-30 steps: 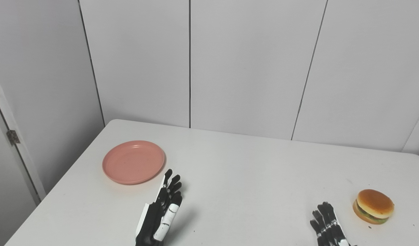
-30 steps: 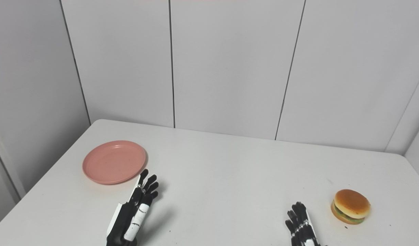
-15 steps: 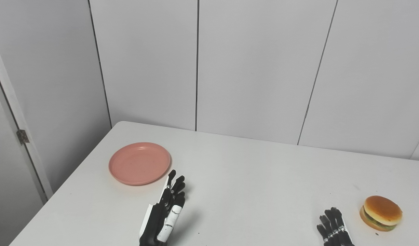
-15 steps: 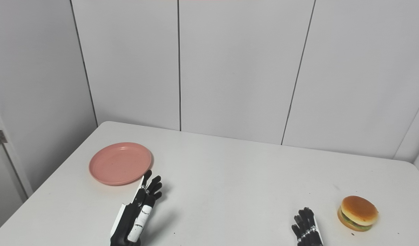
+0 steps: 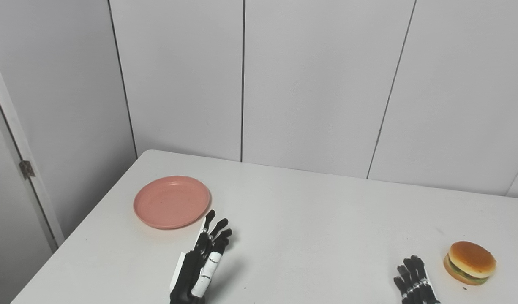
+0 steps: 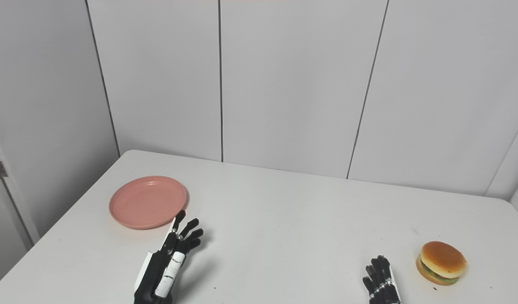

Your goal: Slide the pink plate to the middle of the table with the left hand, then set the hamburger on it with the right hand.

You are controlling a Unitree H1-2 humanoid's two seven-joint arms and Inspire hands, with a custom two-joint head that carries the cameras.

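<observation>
Pink plate (image 5: 171, 202) lay on the desk (image 5: 309, 219); just beside its near rim the left hand (image 5: 202, 257), empty with fingers apart, seemed poised to slide it. Well right of the plate, the right hand (image 5: 414, 283) waited unclenched near the hamburger (image 5: 470, 262).

White table (image 5: 318, 219) fills lower half of frame, far edge runs from centre left to right side, rounded corner at upper left of table. Few small dark specks on surface at lower right. Behind table, wall of pale grey panels (image 5: 314, 80) across whole upper half, 3 thin dark vertical seams visible. At far left of frame, white door frame (image 5: 14, 139), slanted, with small metal hinge (image 5: 26, 169). Light even, soft, shadows weak.
</observation>
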